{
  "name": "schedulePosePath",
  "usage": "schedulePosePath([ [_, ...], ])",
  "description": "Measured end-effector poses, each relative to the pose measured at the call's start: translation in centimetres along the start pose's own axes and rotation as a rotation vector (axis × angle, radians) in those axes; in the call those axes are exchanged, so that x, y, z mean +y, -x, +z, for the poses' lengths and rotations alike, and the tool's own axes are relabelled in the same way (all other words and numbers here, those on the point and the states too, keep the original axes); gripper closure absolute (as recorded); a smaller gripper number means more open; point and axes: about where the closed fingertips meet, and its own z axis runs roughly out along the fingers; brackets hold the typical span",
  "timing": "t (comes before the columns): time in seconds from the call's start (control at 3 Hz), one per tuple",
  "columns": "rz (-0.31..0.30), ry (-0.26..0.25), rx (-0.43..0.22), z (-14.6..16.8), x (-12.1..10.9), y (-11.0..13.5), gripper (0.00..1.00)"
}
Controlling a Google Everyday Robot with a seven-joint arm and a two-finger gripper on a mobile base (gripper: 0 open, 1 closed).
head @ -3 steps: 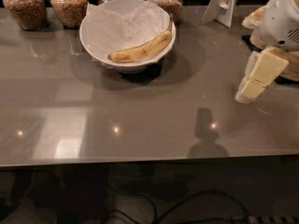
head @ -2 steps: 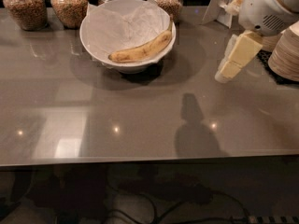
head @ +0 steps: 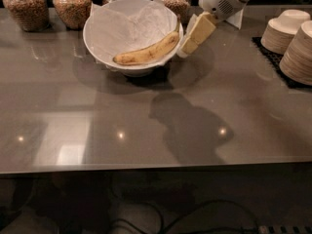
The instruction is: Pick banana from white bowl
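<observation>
The banana [head: 146, 52], yellow with brown speckles, lies slanted in the white bowl [head: 97, 43], its darker stem tip up at the bowl's right rim. The bowl is lined with crumpled white paper and stands at the back of the grey counter. My gripper [head: 187, 47], cream-coloured under a white wrist, hangs just right of the bowl's right rim, close to the banana's stem end and tilted down to the left. It holds nothing that I can see.
Several glass jars of brown grains [head: 72, 5] stand along the back edge behind the bowl. Stacks of small beige bowls [head: 285, 30] sit on a black mat [head: 273, 57] at the right. A white card stand [head: 236, 18] is behind the arm.
My gripper has moved left and towards the back, from the counter's right side to the bowl's right rim. The banana and bowl have not moved.
</observation>
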Motion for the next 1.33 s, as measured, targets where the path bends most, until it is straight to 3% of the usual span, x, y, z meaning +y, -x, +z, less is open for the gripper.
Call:
schedulePosePath([
  [0.67, -0.027, -0.004, -0.002, 0.9, -0.9, 0.2, 0.00],
  [1.33, -0.209, -0.022, 0.051, 5.7, -4.5, 1.8, 0.00],
])
